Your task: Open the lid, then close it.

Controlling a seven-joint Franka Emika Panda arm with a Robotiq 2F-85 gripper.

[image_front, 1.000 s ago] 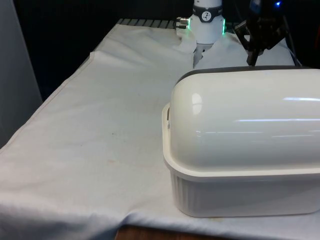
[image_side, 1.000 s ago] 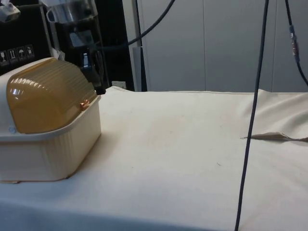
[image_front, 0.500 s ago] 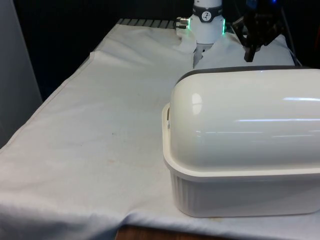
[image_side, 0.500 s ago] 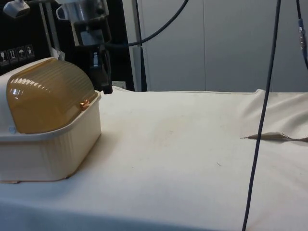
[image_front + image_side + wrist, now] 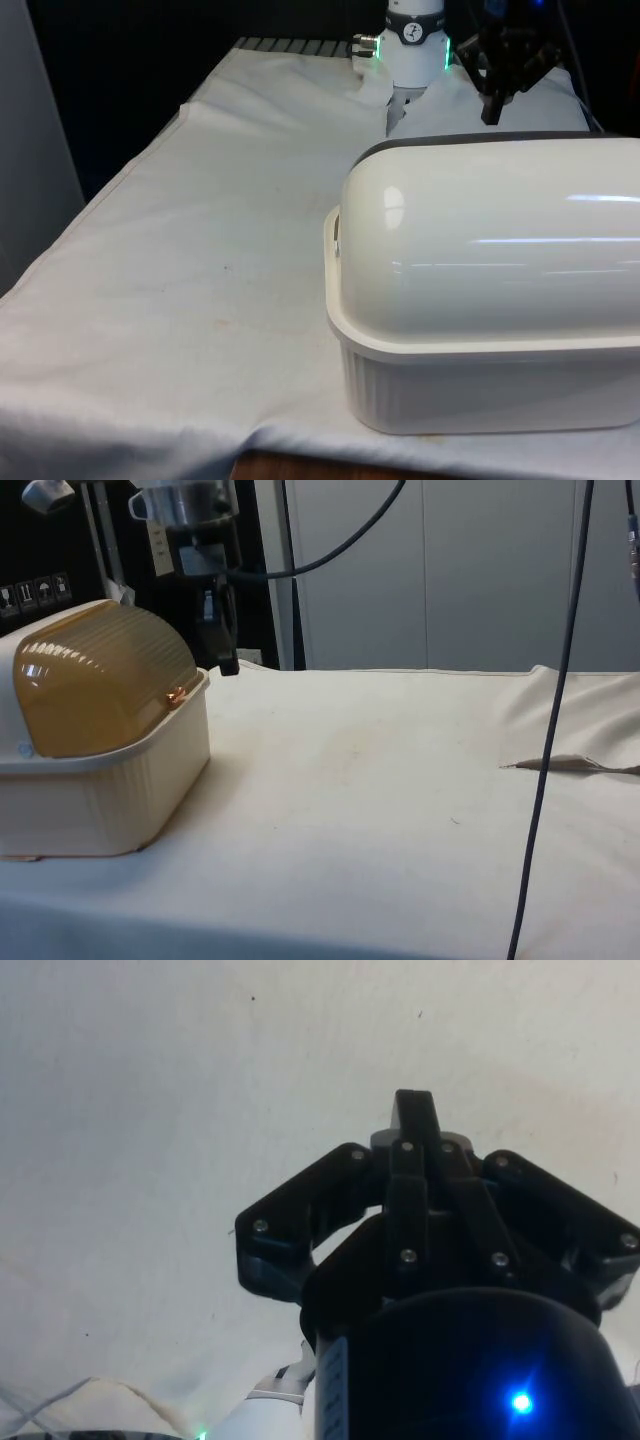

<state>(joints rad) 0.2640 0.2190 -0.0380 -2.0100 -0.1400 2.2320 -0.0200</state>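
Fingers (image 5: 413,1120) pressed together, nothing between them; black two-finger gripper (image 5: 228,666) hangs in air just beyond the box front, above the white cloth (image 5: 400,780), clear of the lid. Amber translucent ribbed roll-top lid (image 5: 95,680) sits fully down on the cream ribbed plastic bread box (image 5: 100,800), at the table end nearest the side view's left. I judge the lid light, stiff, smooth, so prob. slippery on the dome. Best hold: small lip (image 5: 178,695) at the lid's front edge; I'd hook under it w/ one finger rather than pinch. Box may slide on cloth if pushed hard.
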